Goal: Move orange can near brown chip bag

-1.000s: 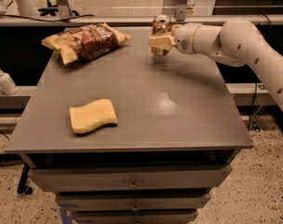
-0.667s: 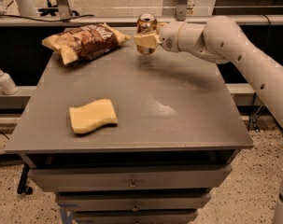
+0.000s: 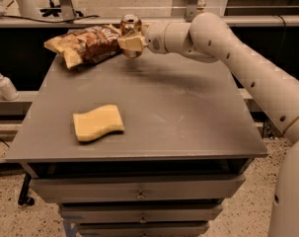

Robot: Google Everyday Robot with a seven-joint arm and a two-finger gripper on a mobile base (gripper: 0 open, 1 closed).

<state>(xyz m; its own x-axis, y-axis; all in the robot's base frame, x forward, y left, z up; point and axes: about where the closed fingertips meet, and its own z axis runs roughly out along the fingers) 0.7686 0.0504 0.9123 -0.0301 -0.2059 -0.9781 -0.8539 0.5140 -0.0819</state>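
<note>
The orange can [image 3: 130, 23] is upright at the back of the grey table [image 3: 188, 112], held just above the surface. My gripper [image 3: 131, 43] is shut on the orange can, its pale fingers [image 3: 130, 42] wrapped around its lower half. The brown chip bag [image 3: 87, 44] lies at the back left corner, dark brown with tan ends. The can is right beside the bag's right end. My white arm [image 3: 228, 48] reaches in from the right.
A pale-yellow wavy sponge [image 3: 98, 122] lies at the front left of the table. A white dispenser bottle [image 3: 4, 84] stands on a ledge to the left. Drawers [image 3: 139, 191] sit under the tabletop. A rail and metal posts run behind the table.
My gripper has carried the orange can leftward along the back of the table, from right of centre to right beside the chip bag. The bag and sponge have not moved.
</note>
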